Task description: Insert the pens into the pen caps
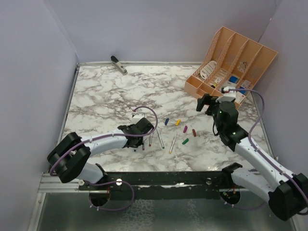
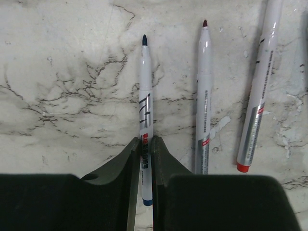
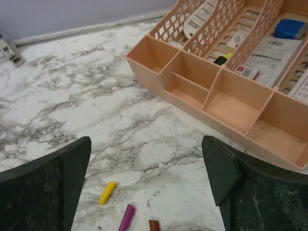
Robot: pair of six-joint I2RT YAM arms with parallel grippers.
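1. The left gripper (image 2: 144, 145) is pinched shut on the blue-tipped pen (image 2: 146, 91), holding it on the rear half of the barrel; the pen lies flat on the marble surface (image 1: 106, 96), well apart from the orange organizer (image 3: 230, 109); a dark-red-tipped pen (image 2: 203, 96) and a third pen (image 2: 260, 86) lie just beside it.
2. The right gripper (image 3: 147, 159) hangs near the organizer's front edge, its jaws spread wide with nothing between them; below it lie the yellow cap (image 3: 107, 192), the purple cap (image 3: 127, 217) and a dark red cap (image 3: 154, 224); the blue cap (image 1: 166, 121) also lies in front of the organizer, at the pens' end of that scatter.
3. From where I stand, the step in hand is lifting that pen; I'd raise it straight up so the neighbours aren't dragged along.
4. The barrel is slim and round, and the hold is far from the tip; it may roll or pivot between the fingers, so keep it level and slow.
5. I'd match it to the blue cap; the right gripper should take that cap by its closed end, leaving the mouth free; none of the caps I can see has a pen in it, so the task looks barely begun.
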